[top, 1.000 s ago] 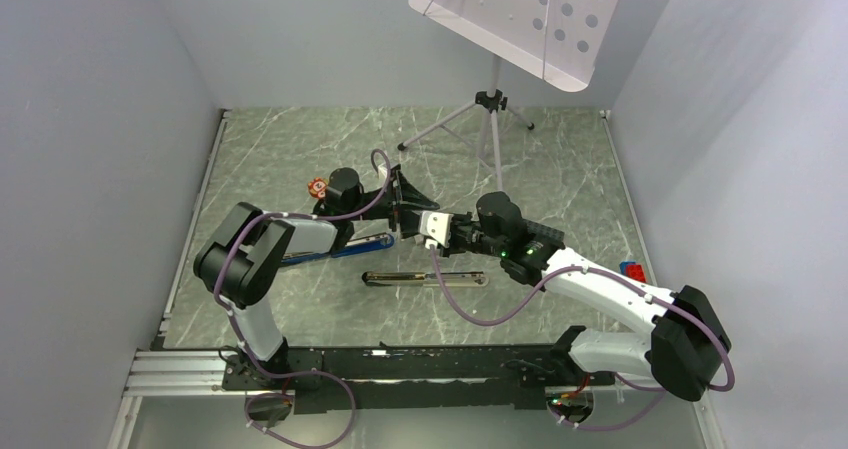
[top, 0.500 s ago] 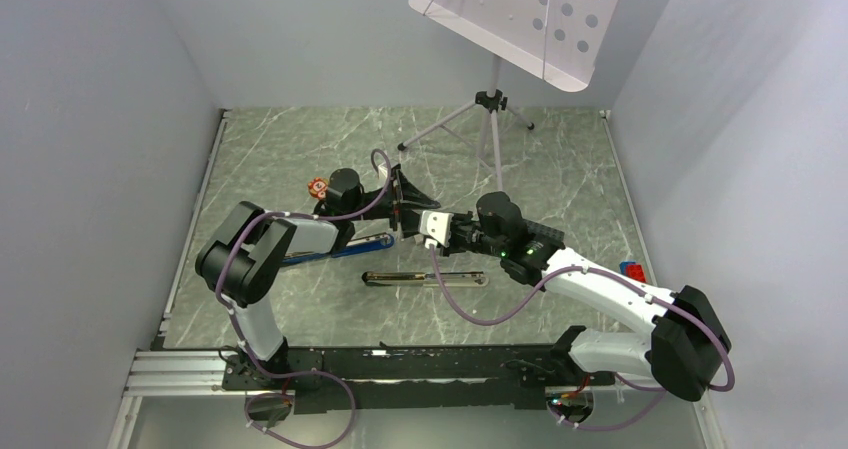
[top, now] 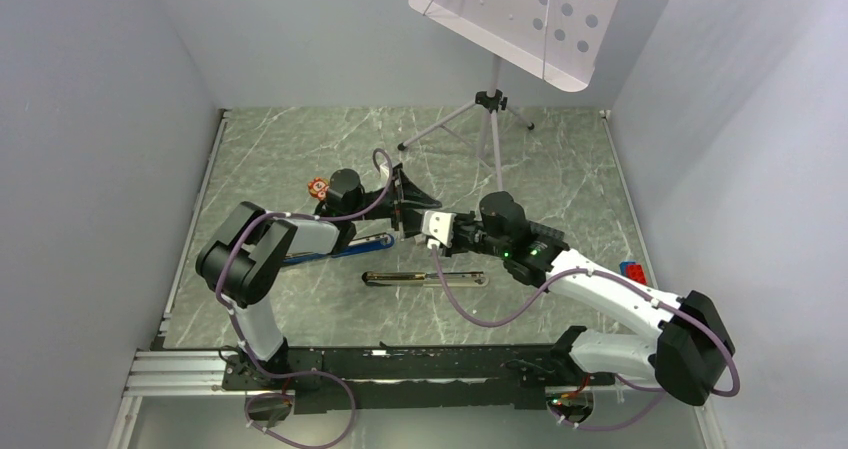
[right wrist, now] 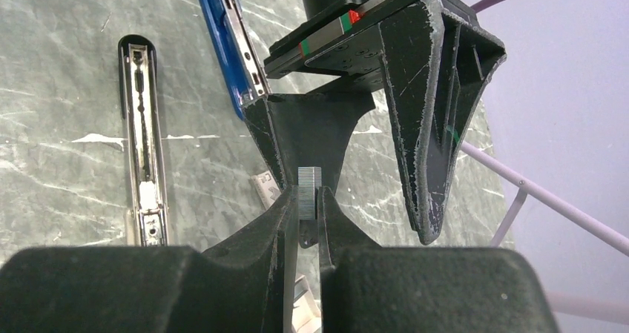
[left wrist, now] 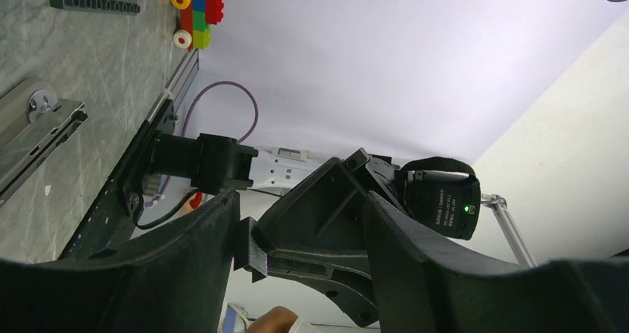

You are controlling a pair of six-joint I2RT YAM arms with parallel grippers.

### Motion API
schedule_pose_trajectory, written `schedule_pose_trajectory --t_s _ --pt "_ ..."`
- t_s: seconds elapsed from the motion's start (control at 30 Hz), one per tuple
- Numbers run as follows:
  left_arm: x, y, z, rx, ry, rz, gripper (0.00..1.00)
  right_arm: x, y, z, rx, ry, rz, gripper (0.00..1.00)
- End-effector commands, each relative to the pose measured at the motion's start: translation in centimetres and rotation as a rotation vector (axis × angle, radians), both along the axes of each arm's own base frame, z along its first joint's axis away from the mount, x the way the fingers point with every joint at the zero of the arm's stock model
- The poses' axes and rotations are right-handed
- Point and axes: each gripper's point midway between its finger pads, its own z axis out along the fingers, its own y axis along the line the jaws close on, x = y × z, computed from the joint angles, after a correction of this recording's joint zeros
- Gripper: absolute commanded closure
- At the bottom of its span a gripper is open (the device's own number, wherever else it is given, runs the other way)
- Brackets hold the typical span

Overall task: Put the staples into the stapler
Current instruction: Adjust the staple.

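Above the counter (right wrist: 67,170), the right gripper (right wrist: 304,218) pinched the staples (right wrist: 308,188) between the fingers of the spread left gripper (left wrist: 297,214); overhead, the staples were hidden.

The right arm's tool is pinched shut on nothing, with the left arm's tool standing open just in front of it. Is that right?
Not nothing: the right wrist view shows the right tool pinching a tiny silver-grey ribbed metal block of staples between its fingertips. The left tool does stand open just in front of it.

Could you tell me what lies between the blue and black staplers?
Only bare marble table separates the blue stapler and black stapler, shown in the right wrist view.
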Motion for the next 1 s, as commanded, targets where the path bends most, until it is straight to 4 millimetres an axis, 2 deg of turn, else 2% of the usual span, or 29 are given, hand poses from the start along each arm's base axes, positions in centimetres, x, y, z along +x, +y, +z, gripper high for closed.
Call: schedule_pose_trajectory --t_s 0.0,0.23,0.5,0.63,0.97 --pt "-1.0 -0.4 1.5 -0.044 -0.052 -0.048 0.34 1.1 -0.1 3.7 0.058 -0.087 -0.030 0.87" --pt "-0.8 -0.1 1.5 -0.046 -0.046 -0.032 0.33 0.7 0.2 4.8 0.083 -0.079 -0.013 0.87" --pt "-0.4 0.6 1.7 -0.052 -0.052 -0.004 0.32 0.1 -0.4 3.9 0.064 -0.052 -0.013 0.87" --pt "-0.3 0.5 1.7 -0.051 -0.056 -0.010 0.31 1.0 -0.5 3.2 0.043 -0.069 -0.046 0.86" --pt "-0.6 0.3 1.8 -0.048 -0.058 -0.019 0.31 1.5 0.5 1.6 0.010 -0.056 -0.017 0.86"
